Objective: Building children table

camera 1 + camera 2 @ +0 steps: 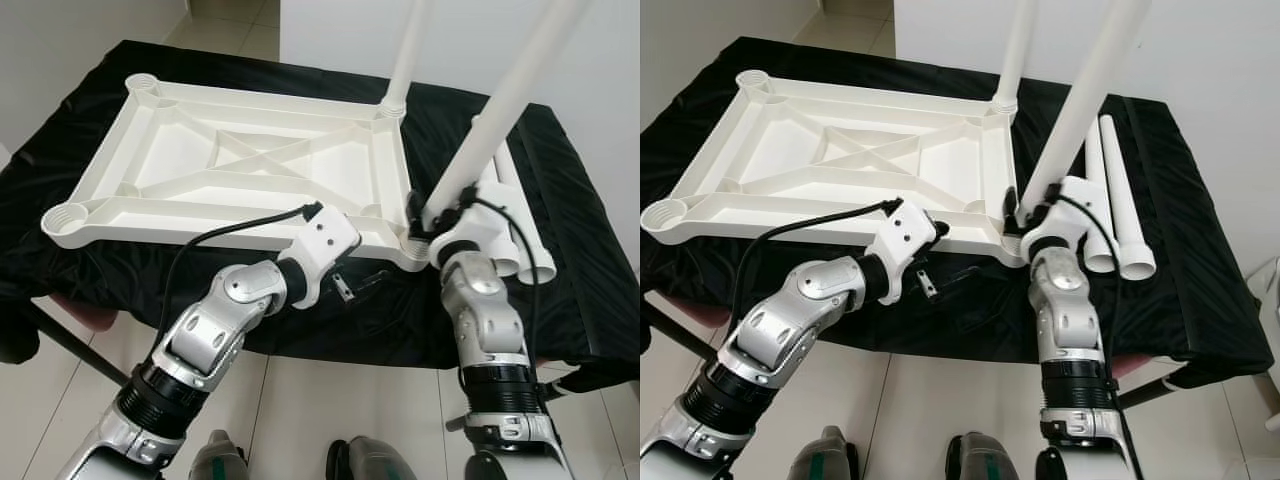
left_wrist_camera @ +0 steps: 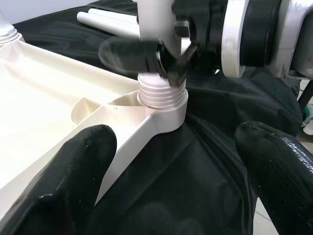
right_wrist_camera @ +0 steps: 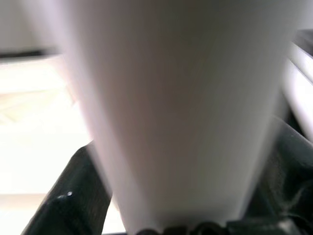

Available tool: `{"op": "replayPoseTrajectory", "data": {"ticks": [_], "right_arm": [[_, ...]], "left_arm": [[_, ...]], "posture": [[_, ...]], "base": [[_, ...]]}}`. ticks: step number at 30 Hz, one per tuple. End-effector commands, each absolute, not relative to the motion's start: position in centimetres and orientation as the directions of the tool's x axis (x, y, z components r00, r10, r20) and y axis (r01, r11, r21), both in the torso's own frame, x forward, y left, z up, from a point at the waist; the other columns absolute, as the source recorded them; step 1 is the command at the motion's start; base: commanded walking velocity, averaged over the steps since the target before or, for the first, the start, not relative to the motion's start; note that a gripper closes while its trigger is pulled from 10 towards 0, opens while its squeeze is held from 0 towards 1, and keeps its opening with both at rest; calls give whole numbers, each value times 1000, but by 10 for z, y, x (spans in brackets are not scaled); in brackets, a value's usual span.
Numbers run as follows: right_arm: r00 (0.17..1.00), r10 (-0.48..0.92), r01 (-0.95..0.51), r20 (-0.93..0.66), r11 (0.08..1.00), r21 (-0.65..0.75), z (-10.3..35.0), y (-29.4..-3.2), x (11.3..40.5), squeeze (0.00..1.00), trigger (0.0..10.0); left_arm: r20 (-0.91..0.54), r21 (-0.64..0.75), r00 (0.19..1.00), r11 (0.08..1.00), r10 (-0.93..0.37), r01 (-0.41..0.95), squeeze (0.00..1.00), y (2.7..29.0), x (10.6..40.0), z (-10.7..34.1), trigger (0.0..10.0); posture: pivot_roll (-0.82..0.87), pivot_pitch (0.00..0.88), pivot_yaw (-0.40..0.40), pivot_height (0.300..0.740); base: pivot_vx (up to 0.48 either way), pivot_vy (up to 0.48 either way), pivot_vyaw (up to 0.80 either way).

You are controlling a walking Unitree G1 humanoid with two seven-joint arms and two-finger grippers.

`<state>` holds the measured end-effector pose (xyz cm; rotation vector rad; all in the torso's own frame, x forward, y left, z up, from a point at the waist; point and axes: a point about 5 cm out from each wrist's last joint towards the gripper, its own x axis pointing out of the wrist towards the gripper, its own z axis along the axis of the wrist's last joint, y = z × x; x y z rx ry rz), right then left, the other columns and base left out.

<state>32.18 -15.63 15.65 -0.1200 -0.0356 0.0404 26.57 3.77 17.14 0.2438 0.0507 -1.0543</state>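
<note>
Four sockets: one at each corner of the tabletop (image 1: 250, 160), which lies upside down on a black cloth (image 1: 560, 260).
Tabletop: white moulded plastic, ribbed and cross-braced; I judge it light, stiff and smooth enough to slide on the cloth.
Left gripper (image 1: 352, 283): fingers spread wide, empty, just beside the near right corner.
Threaded socket (image 2: 162, 96): ridged collar, with the leg's end standing in it.
Fitted leg (image 1: 403, 60): upright in the far right corner.
Held leg (image 1: 500, 110): smooth hollow tube, tilted, likely light and slippery; best gripped low, near the thread.
Right gripper (image 1: 432, 218): clamped around that leg's base.
Spare legs (image 1: 520, 220): two, lying on the cloth at the right.
</note>
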Motion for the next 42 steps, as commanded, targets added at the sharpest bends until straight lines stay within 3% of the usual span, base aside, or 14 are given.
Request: {"op": "replayPoseTrajectory", "data": {"ticks": [1,13,15,25,27,29,31,39,42], "right_arm": [[997,77,-76,0,980,-185,150,-156,323,0,10000],[982,189,-179,0,931,-318,151,-154,324,0,10000],[972,233,-208,12,890,-406,152,-151,323,0,10000],[949,315,-290,23,900,-324,153,-146,320,0,10000],[963,254,-230,84,947,-223,161,-151,322,0,10000],[986,92,-79,136,992,-96,172,-169,328,0,10000],[990,59,-51,127,996,-68,172,-174,330,0,10000],[996,38,-34,85,998,-51,160,-178,327,0,10000],[992,100,-96,74,994,-59,158,-170,325,0,10000]], "left_arm": [[-176,167,448,422,-876,891,0,36,262,171,10000],[-176,157,446,423,-877,893,0,37,261,171,10000],[-176,155,445,422,-878,893,0,36,261,171,10000],[-176,151,438,415,-882,897,0,35,261,171,10000],[-176,149,436,414,-883,898,0,34,261,171,10000],[-175,148,436,414,-883,898,0,34,261,171,10000],[-175,148,436,415,-883,898,0,34,261,171,10000],[-177,146,432,411,-884,900,0,34,260,171,10000],[-178,146,432,411,-884,900,0,34,260,171,10000]], "posture": [[-28,25,-46,740],[-33,32,-42,740],[-34,32,-40,740],[-39,34,-38,740],[-39,34,-38,740],[-39,35,-38,740],[-38,35,-39,740],[-39,38,-37,740],[-39,38,-37,740]], "base": [[0,0,0],[0,0,0],[0,0,0],[0,0,0],[0,0,0],[0,0,0],[0,0,0],[0,0,0],[0,0,0]]}}
